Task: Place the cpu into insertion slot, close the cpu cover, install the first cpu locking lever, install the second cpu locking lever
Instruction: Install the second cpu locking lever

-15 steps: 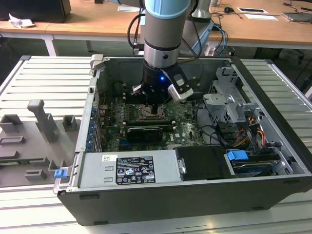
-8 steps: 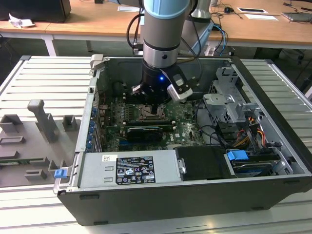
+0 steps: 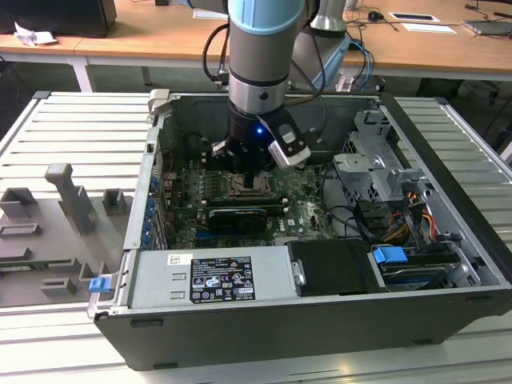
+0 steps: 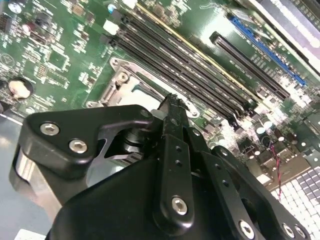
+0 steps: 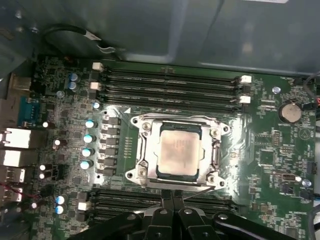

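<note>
Seated mid-frame in the insertion slot (image 5: 178, 152), light, rigid, fragile cpu (image 5: 179, 151): edges-only handling; claw (image 5: 173, 196) pinched narrow, apparently empty, just beside.

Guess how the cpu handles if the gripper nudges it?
Likely rigid and light: the cpu is a thin flat metal-faced square. Probably won't slide, since it sits inside the slot. Smooth top looks slippery for the gripper.

The arm (image 3: 258, 48) is a thick cylinder, pale blue cap above a silver-grey sleeve, then a black wrist with a lit blue lamp. Black cables loop alongside. The gripper (image 5: 172, 196) has matt black linkage fingers (image 4: 172, 150) fastened with silver screws.
</note>
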You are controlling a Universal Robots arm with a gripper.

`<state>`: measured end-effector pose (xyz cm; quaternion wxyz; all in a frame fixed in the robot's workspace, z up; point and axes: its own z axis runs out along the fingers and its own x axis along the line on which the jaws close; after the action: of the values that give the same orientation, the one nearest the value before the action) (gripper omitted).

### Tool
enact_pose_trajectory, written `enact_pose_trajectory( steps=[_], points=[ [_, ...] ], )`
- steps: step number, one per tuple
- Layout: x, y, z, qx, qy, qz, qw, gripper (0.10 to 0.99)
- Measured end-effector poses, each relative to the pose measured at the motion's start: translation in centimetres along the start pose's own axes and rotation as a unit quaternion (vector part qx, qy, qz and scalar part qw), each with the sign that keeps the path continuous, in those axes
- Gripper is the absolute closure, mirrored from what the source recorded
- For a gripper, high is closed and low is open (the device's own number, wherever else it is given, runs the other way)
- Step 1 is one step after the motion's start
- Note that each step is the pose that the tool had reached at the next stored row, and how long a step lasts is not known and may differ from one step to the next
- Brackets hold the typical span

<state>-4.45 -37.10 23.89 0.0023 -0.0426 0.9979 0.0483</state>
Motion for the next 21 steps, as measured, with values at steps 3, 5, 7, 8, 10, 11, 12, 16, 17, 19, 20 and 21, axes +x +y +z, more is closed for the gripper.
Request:
enact_pose_trajectory(
  steps=[3,5,7,8,10,11,12,16,17,19,20,21],
  points=[
    [0.49,-0.01,0.33,-0.0032,-0.0004,0.000,1.0000,0.980],
    [0.54,-0.06,0.84,-0.0052,-0.0006,0.000,1.0000,0.980],
    [0.56,-0.10,1.25,-0.0056,-0.0006,0.000,1.0000,0.980],
    [0.59,-0.12,1.46,-0.0060,-0.0006,0.000,1.0000,0.980],
    [0.75,-0.23,1.64,-0.0116,-0.0011,0.000,0.9999,0.980],
    [0.90,-0.38,1.63,-0.0181,-0.0019,0.000,0.9998,0.980],
    [1.00,-0.48,1.62,-0.0222,-0.0024,0.000,0.9998,0.980],
    [1.55,-1.50,1.53,-0.0411,-0.0055,-0.001,0.9991,0.980],
    [1.65,-1.78,1.50,-0.0435,-0.0059,-0.002,0.9990,0.980],
    [2.12,-2.19,1.49,-0.0522,-0.0074,-0.003,0.9986,0.980],
    [2.25,-2.35,1.62,-0.0563,-0.0077,-0.003,0.9984,0.980],
    [2.29,-2.38,1.72,-0.0590,-0.0079,-0.003,0.9982,0.980]
  ],
)
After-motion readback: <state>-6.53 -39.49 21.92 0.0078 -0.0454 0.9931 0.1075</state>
